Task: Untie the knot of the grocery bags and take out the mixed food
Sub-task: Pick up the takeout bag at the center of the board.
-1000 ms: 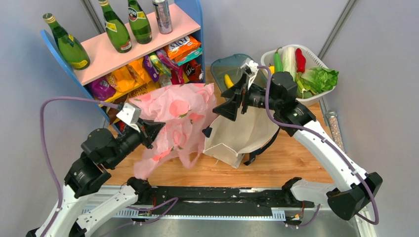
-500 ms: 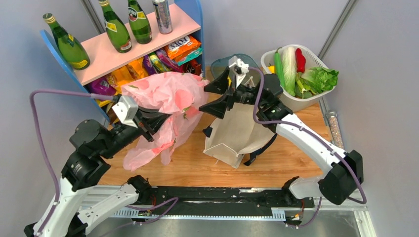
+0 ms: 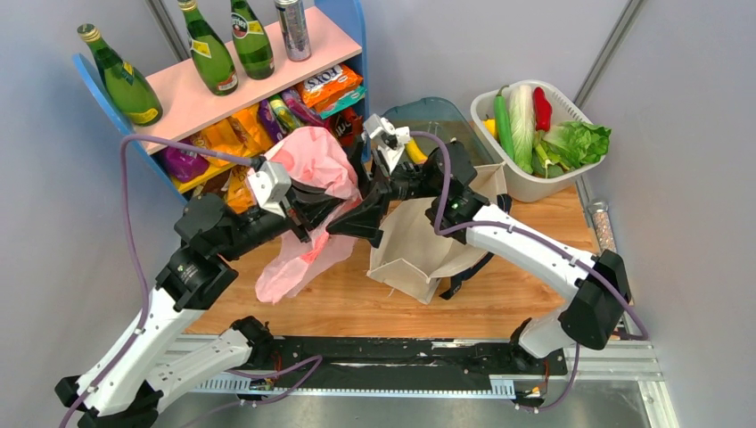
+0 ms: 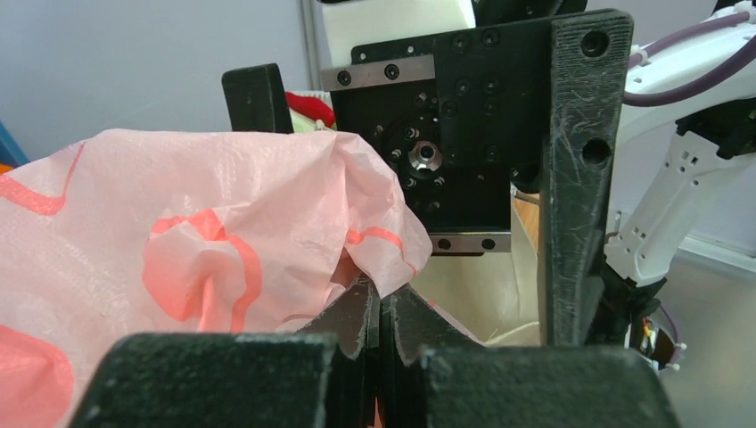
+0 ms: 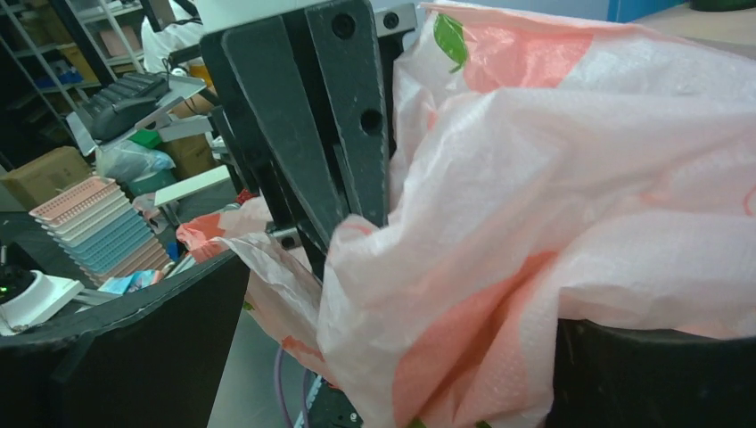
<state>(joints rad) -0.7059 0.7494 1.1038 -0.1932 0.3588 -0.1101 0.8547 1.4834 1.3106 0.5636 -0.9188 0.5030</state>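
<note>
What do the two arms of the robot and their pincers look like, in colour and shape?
Both the left arm and the right arm have white links with black joints. A purple cable runs along each. The left pincer and right pincer are black, with flat, tapering fingers and a white camera housing behind.
</note>
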